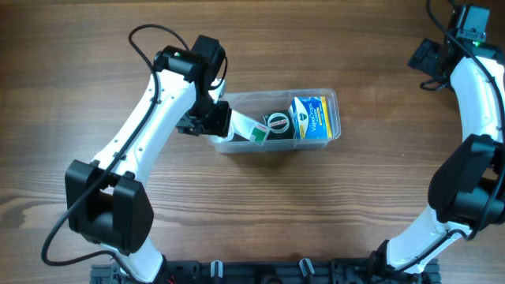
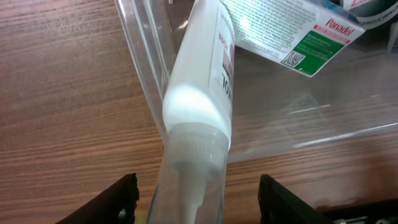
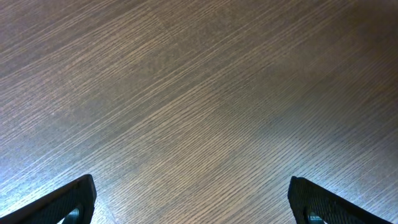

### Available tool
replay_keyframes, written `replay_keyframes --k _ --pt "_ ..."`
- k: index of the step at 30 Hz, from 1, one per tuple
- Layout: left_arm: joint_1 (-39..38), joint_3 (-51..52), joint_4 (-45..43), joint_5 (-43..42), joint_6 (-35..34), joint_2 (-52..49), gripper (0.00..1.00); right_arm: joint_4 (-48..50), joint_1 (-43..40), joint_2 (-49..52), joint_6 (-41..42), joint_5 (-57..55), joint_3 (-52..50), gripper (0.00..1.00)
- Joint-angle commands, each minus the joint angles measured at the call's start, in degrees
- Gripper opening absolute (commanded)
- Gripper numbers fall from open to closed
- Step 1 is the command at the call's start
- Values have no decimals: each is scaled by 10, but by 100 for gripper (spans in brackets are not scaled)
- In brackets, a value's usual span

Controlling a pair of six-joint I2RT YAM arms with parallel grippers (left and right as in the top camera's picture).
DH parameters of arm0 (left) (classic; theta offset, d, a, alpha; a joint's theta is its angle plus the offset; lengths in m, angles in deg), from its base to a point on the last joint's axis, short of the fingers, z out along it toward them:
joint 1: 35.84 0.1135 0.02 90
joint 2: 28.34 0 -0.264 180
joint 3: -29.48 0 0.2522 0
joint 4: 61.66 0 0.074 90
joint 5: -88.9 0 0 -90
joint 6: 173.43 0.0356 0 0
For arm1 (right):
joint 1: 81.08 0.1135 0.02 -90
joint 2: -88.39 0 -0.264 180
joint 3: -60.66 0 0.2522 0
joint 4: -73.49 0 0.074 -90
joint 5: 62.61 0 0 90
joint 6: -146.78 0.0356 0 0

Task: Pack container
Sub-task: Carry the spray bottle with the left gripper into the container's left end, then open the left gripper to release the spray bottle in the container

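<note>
While the bottle (image 2: 196,106) leaned on the container (image 1: 260,95) rim at 9 o'clock, left gripper (image 2: 198,180) straddled it, jaws apart, untouching (right gripper (image 3: 191,183) open over bare table). Placing step, judged; next: tip bottle fully inside.

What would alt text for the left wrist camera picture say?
A white bottle with a clear cap leans across the wall of the clear container, its cap between the black fingers of the open left gripper, touching neither. A white-and-green Panadol box lies inside the container, which stands on a wooden table.

Wide-spread right pincer (image 3: 193,199) above wooden table (image 3: 186,93)
</note>
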Motion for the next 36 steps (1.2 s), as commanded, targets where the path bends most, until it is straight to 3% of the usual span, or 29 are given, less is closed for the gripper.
replay_keyframes --k 1,23,36 --pt "3 5 -5 -5 -9 -7 57 1 -2 6 -4 1 -5 100" --pt "3 3 -20 -16 -10 -7 23 1 -2 6 -4 1 -5 100" --pt "3 -56 10 -37 -9 -7 27 1 -2 6 -4 1 -5 100"
